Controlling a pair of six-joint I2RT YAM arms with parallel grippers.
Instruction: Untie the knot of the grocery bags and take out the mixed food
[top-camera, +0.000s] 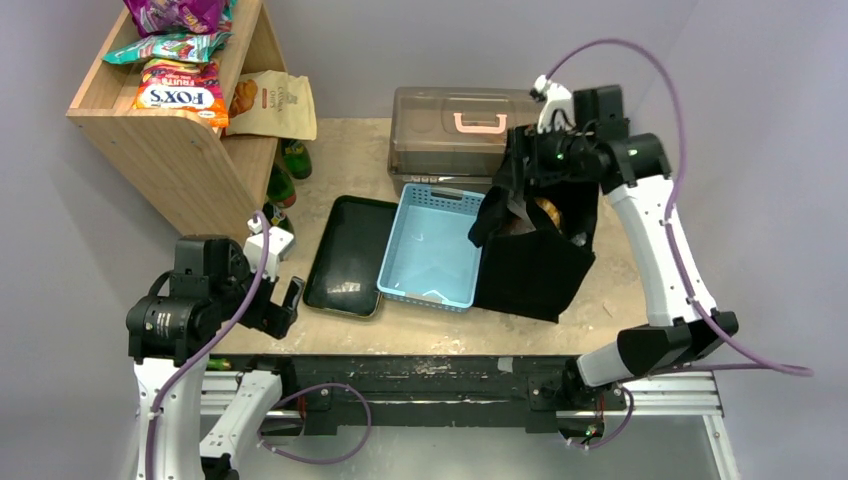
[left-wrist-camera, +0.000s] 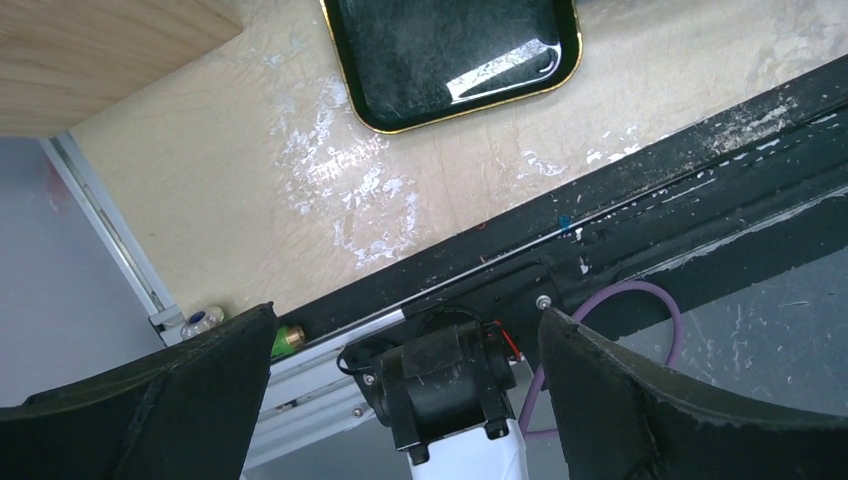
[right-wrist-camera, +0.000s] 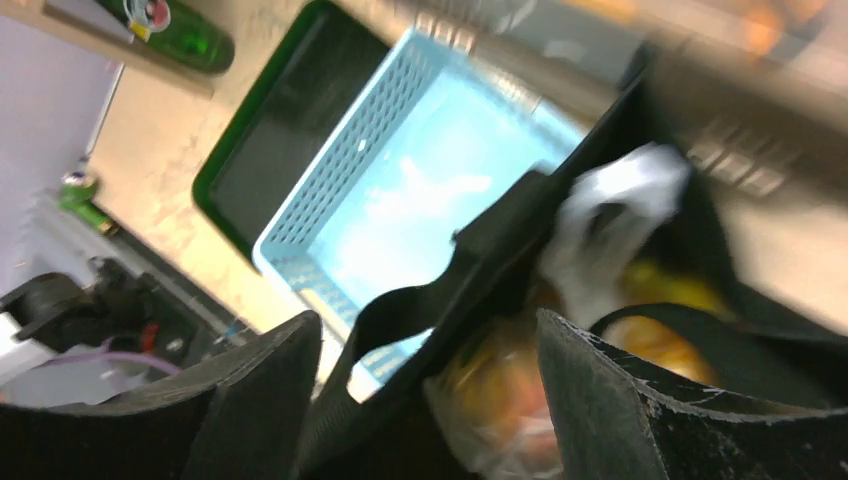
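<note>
Your right pincer (right-wrist-camera: 428, 322) hangs spread over the black bag (top-camera: 530, 270); knot (right-wrist-camera: 612, 215) just beyond its tips. Left pincer (left-wrist-camera: 405, 320) spread too.

mixed food (top-camera: 549, 212) in fabric bag (top-camera: 535, 272), basket (top-camera: 425, 258) left

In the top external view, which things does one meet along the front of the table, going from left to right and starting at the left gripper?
left gripper → black tray → blue basket → black fabric bag
</note>
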